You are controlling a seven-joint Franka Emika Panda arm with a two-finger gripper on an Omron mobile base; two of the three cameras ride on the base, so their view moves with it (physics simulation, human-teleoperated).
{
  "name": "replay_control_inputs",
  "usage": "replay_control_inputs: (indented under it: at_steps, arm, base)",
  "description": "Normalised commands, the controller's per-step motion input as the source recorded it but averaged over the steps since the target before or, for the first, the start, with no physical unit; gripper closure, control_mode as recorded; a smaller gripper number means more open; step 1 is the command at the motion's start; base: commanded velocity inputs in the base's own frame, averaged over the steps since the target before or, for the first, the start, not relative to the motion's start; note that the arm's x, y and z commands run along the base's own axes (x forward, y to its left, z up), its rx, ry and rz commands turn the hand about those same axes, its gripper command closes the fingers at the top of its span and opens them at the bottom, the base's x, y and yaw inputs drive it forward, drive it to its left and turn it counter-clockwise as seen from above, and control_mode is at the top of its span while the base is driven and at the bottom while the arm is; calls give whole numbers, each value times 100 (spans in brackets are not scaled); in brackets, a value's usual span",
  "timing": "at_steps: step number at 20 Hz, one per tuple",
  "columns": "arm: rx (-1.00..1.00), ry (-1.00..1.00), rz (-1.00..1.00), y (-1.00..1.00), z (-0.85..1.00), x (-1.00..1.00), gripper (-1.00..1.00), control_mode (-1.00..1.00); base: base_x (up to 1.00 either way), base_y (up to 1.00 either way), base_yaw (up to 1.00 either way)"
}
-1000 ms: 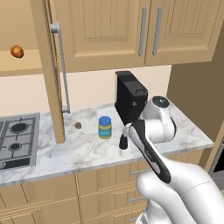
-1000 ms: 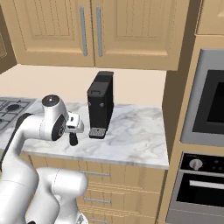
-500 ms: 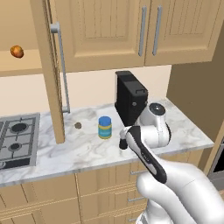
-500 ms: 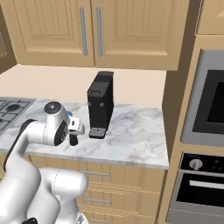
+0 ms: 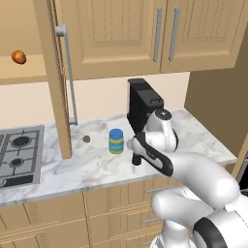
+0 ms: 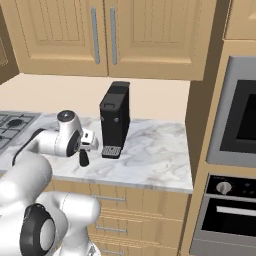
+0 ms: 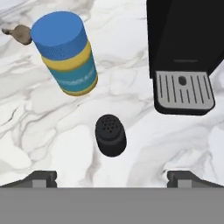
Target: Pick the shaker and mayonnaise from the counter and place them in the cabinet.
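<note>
The shaker [image 7: 110, 135], small and black with a perforated top, stands upright on the marble counter [image 7: 52, 131], also seen as the shaker [image 5: 137, 159] [image 6: 84, 159]. My gripper [image 7: 113, 179] hovers right above it, open, fingertips [image 7: 41, 178] wide to either side and touching nothing. The mayonnaise [image 7: 65, 52], a blue-lidded jar with a yellow and teal label, stands a little past the shaker; it is left of my hand as the mayonnaise [image 5: 116, 141]. The cabinet [image 5: 22, 75] is open at upper left, its door [image 5: 54, 82] swung out with a long grey bar handle.
A black coffee machine [image 5: 143, 104] [image 6: 114, 120] stands close beside the shaker, its drip tray [image 7: 183, 92] near my right finger. A small brown bit [image 5: 86, 139] lies on the counter. An orange fruit [image 5: 18, 57] sits on the cabinet shelf. The stove [image 5: 19, 155] is at left, an oven [image 6: 235, 130] at right.
The arm has shifted slightly above the shaker, jaws staying wide open. The shaker and the mayonnaise have not moved.
</note>
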Motion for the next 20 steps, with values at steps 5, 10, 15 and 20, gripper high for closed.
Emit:
replay_control_inputs:
  at_steps: [5,10,15,20]
  arm:
    - [0,0,0,1,-2,3,-100,-100]
    - [-5,0,0,3,-24,0,-100,-100]
    - [-2,-1,0,0,-24,-3,-100,-100]
    - [0,-6,0,0,-13,0,-100,-100]
  base:
    - [0,0,0]
    - [0,0,0]
    - [0,0,0]
    - [0,0,0]
